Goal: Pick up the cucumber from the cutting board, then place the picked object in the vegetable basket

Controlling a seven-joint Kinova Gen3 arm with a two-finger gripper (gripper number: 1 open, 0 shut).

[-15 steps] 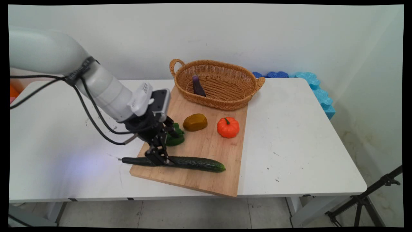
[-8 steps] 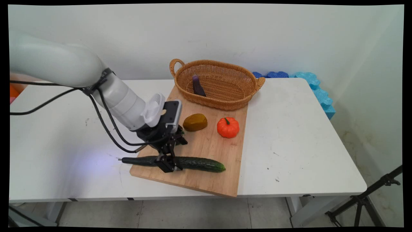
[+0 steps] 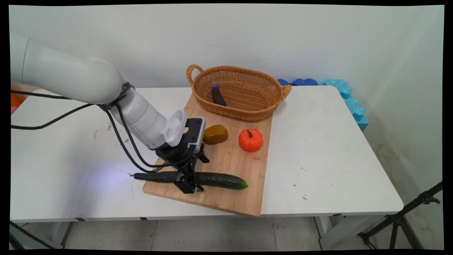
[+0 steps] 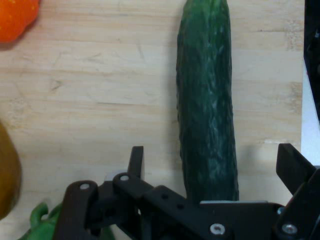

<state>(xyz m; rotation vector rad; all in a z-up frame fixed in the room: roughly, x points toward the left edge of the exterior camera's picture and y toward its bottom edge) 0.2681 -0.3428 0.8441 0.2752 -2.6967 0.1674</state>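
Hand: the hand point(image 3: 190, 184) is down over the cucumber point(image 3: 216, 180), fingers spread wide, one on each side of it, neither touching; it holds nothing.
Cucumber: lies flat along the near edge of the cutting board point(image 3: 230, 163), its stem end poking past the board's left edge over the surface point(image 3: 318, 152).
Key relation: the cucumber's long axis runs crosswise to the hand's opening, passing between the fingers point(image 4: 136, 161) near its middle.
Neighbours: a brownish potato point(image 3: 214, 134) and an orange pumpkin point(image 3: 250, 140) lie farther back on the board; the wicker basket point(image 3: 244, 102) stands behind them, holding an eggplant point(image 3: 217, 94).
Hidden: the green pepper point(image 4: 42, 224) shows only as a sliver in the hand view; the arm covers it in the main view.
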